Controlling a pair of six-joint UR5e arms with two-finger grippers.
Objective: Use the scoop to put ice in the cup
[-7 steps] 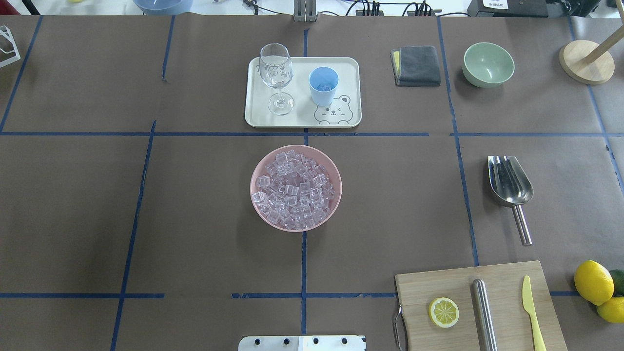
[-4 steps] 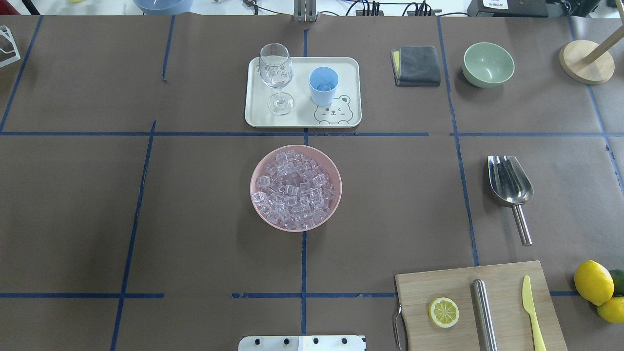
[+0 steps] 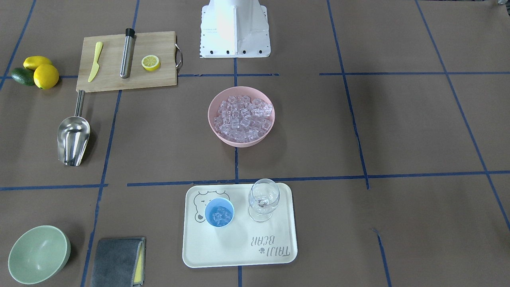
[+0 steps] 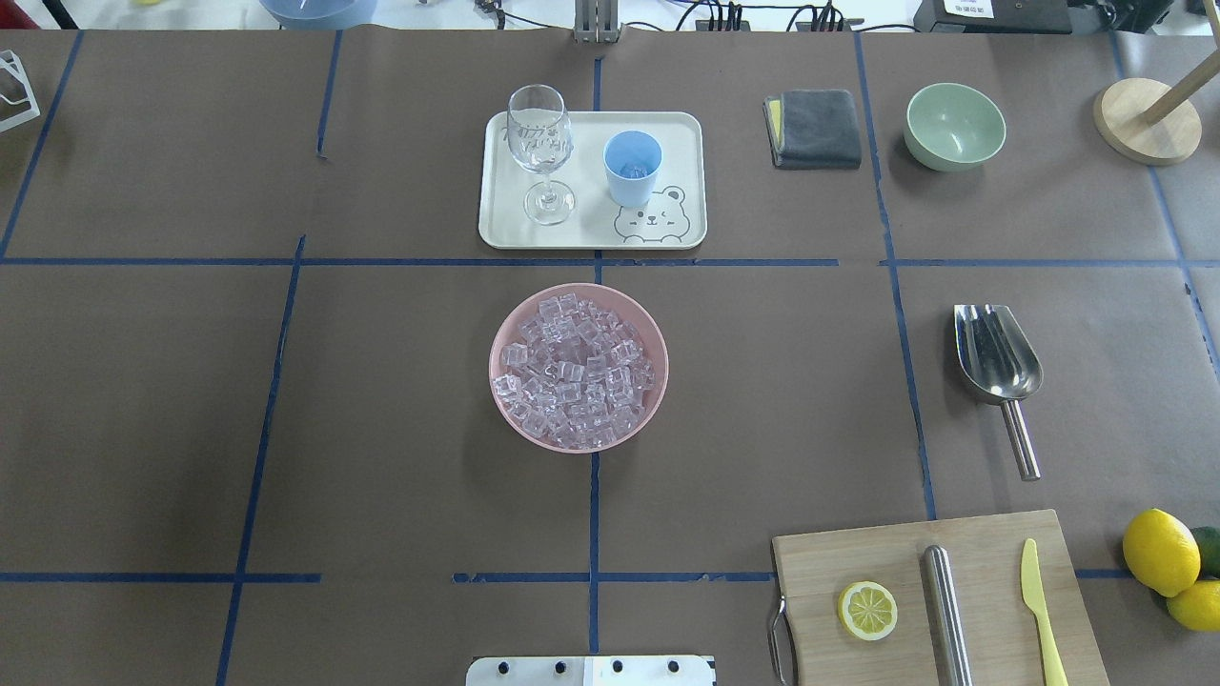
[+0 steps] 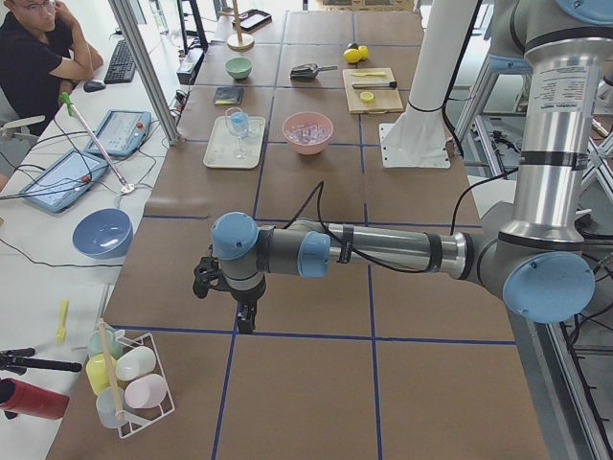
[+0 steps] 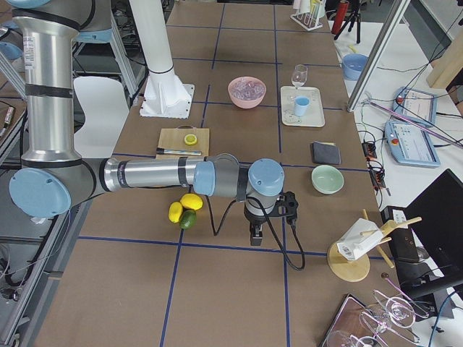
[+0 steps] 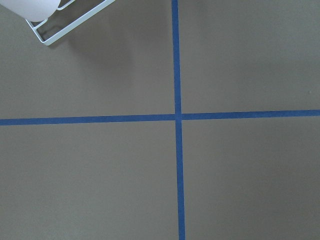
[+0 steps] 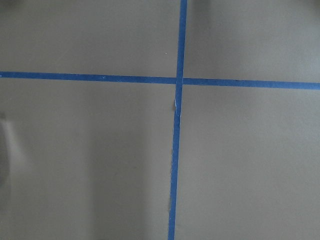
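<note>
Ice, small clear glassy cubes [image 4: 577,372], heaped in a round pink bowl [image 4: 495,357].
Left gripper [image 5: 245,321] and right gripper [image 6: 255,235] hang over bare ends of the brown-papered table [image 5: 316,383], well apart from the bowl; how far they gape cannot be told. Shiny steel scoop [image 4: 998,357] lies free with open room around. Light-blue plastic cup [image 3: 219,212], a few cubes inside, stands on a cream tray [image 3: 239,251] lettered "TAIJI BEAR".

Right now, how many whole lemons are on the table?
2. One lemon lies beside the cutting board, on the robot's right. The other lemon touches it, and a dark green fruit sits against both. None seems hidden.
</note>
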